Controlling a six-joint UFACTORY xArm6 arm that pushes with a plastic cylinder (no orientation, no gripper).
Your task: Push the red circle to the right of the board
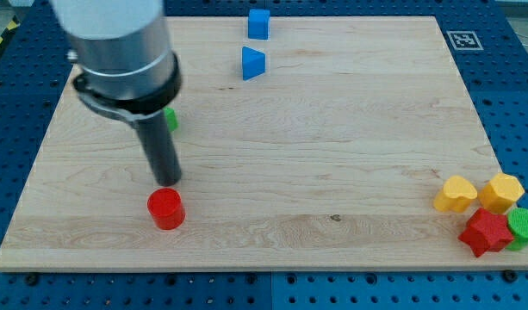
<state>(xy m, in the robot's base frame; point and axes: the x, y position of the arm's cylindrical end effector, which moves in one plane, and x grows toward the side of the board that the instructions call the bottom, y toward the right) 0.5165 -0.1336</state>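
Note:
The red circle (166,208) lies on the wooden board (332,155) near the view's lower left. My tip (167,182) stands just above the red circle in the view, close to its top edge; I cannot tell whether they touch. The rod rises from there to the arm's grey body at the view's top left.
A blue cube (259,24) and a blue triangle (253,64) lie at the view's top centre. A green block (170,119) peeks out behind the rod. At the lower right corner lie a yellow heart (456,194), a yellow hexagon (502,192), a red star (487,231) and a green circle (525,226).

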